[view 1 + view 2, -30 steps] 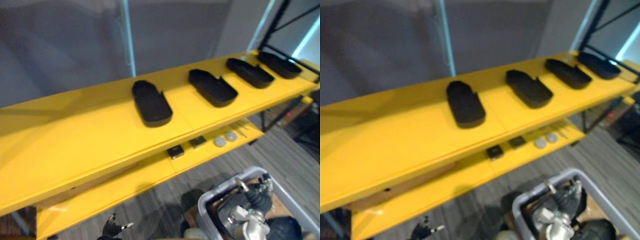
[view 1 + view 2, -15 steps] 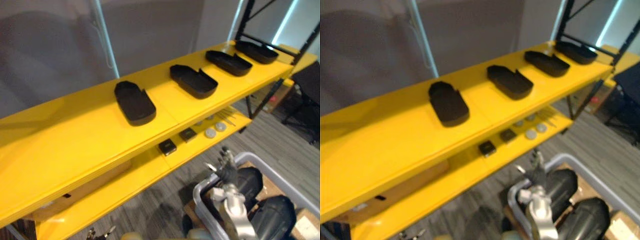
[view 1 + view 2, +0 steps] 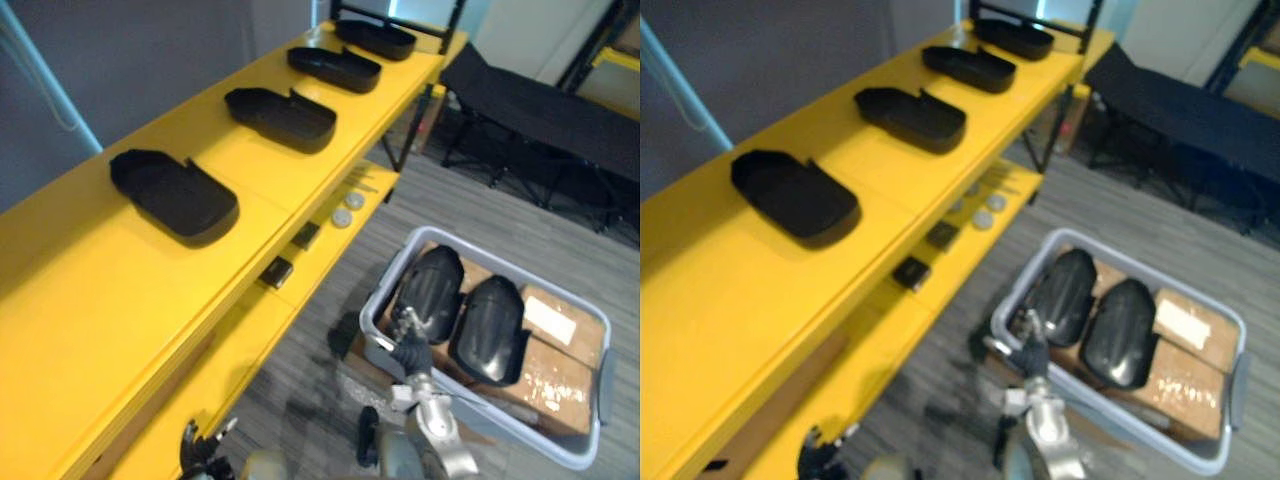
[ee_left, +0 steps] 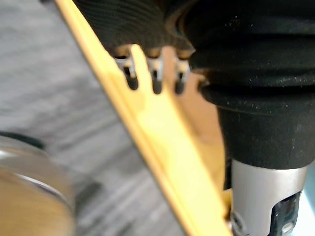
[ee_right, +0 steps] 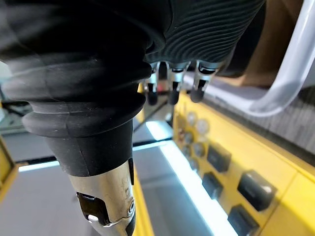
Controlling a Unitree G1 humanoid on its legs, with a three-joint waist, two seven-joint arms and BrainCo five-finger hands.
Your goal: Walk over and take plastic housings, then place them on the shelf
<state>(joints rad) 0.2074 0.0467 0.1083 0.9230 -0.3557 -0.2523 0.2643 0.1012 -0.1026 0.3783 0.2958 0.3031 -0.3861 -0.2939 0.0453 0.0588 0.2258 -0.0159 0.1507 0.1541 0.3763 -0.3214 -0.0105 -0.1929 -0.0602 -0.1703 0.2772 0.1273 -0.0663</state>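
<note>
Swung rightward since half a second ago, the head camera brings the whole grey bin (image 3: 374, 305) into sight, while the shelf's contents lie as they did. Nearest, the left hand (image 3: 203, 455) is cut off at the lower edge beside the yellow rack, its fingers (image 4: 156, 81) loose in a row and holding nothing. The right hand (image 3: 410, 340) rises at the bin's near rim, fingers (image 5: 172, 91) relaxed and apart, also carrying nothing. Inside the bin, two glossy black plastic housings (image 3: 428, 293) (image 3: 490, 328) lie side by side, domed side up, on cardboard boxes (image 3: 555, 365); what sits beneath them is hidden. On the lower shelf (image 3: 240, 330) are four small black blocks (image 3: 277, 272) and several silver discs (image 3: 342, 217), with thin metal pieces past them too small to make out. Along the top shelf (image 3: 100, 300) four more black housings sit open side up in a spaced row, from the nearest (image 3: 175, 195) through the second (image 3: 280, 118) and third (image 3: 335, 68) to the farthest (image 3: 375, 38), which is partly blurred. Beyond the rack stands a black folding cot (image 3: 540, 100), cut off at the right edge.
</note>
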